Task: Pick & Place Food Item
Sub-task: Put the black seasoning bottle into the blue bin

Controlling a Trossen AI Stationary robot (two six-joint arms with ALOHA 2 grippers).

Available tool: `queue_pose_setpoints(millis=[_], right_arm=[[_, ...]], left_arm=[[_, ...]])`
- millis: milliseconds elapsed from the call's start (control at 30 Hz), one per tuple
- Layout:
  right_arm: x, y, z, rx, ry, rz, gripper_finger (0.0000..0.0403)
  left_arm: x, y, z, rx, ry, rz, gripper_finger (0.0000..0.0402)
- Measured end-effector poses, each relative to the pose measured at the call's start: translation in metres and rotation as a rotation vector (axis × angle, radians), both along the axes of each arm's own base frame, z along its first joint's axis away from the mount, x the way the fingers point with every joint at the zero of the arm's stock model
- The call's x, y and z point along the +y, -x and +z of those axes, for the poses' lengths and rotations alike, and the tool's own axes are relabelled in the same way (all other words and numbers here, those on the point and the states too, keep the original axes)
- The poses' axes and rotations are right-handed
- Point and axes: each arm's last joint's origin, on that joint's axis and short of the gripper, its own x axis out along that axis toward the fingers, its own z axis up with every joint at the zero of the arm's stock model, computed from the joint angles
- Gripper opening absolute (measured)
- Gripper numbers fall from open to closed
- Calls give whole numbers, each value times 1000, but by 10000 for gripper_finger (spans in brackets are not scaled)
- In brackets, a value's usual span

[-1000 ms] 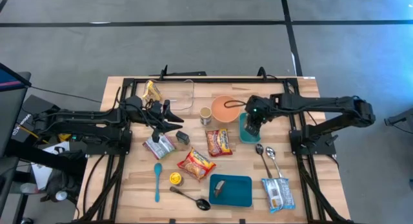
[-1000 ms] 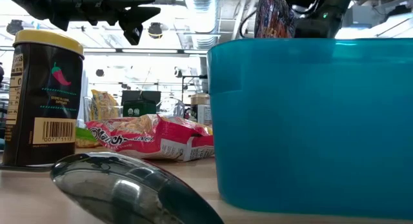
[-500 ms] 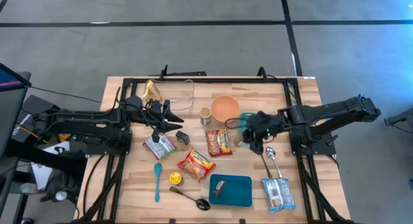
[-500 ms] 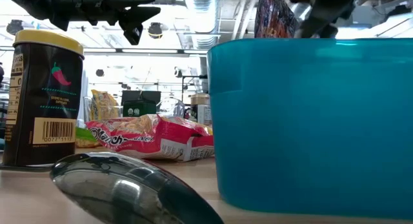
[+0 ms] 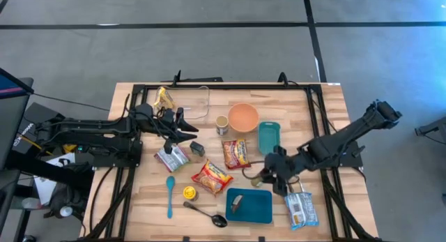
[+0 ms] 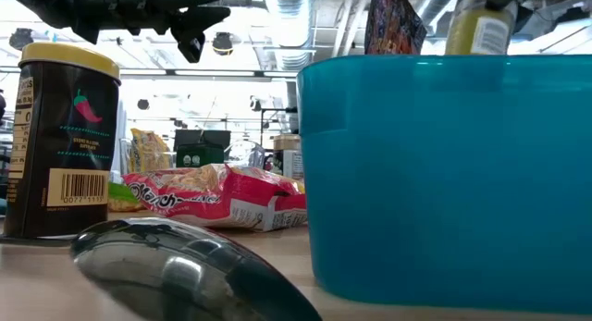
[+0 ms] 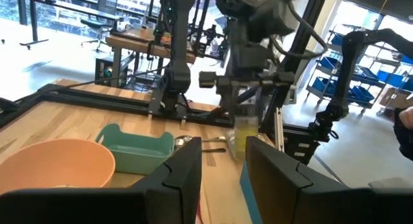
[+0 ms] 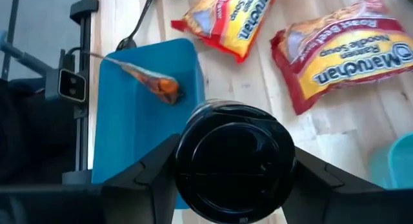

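My right gripper (image 5: 268, 174) is shut on a bottle (image 7: 245, 132) with a yellowish body and a round black lid (image 8: 235, 159). It holds the bottle in the air over the table's near middle, just beyond the far edge of the blue tray (image 5: 249, 205). The tray holds a small brown packet (image 8: 155, 82) and fills the right of the low view (image 6: 444, 173). My left gripper (image 5: 187, 129) hovers level over the table's left half. It is open, with nothing between its fingers (image 7: 187, 179). My right gripper pinches the bottle between its two fingers (image 8: 155, 175), one on either side just under the black lid (image 8: 193, 185). The fingers slant down from above, from the table's right. The bottle hangs about upright below them (image 6: 476, 30), lifted clear of the table.
Two ramen packets (image 5: 236, 153) (image 5: 211, 177) lie left of the bottle. An orange bowl (image 5: 243, 116) and a teal container (image 5: 269, 137) stand farther back. Two metal spoons (image 5: 289, 169), a silver packet (image 5: 300, 208), a yellow-lidded jar (image 5: 189, 193) and a blue spoon (image 5: 169, 193) lie nearby.
My right gripper has swung with the bottle from above the teal container toward the table's near edge, to just beyond the blue tray, turning and rolling as it went. The bottle stays held and clear of the table.
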Motion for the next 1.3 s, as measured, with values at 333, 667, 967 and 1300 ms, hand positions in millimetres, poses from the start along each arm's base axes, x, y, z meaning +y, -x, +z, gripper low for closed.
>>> queue_pose_setpoints(millis=[333,667,967,1300], right_arm=[[37,-30,-8,45,38,74,197],[56,-54,-29,177,105,90,198],[72,-74,-53,238,129,116,198],[79,-91,-57,242,166,156,198]], left_arm=[[0,0,0,-1,0,0,115],[0,0,0,-3,-1,0,115],[0,0,0,-4,-1,0,115],[0,0,0,-4,-1,0,115]])
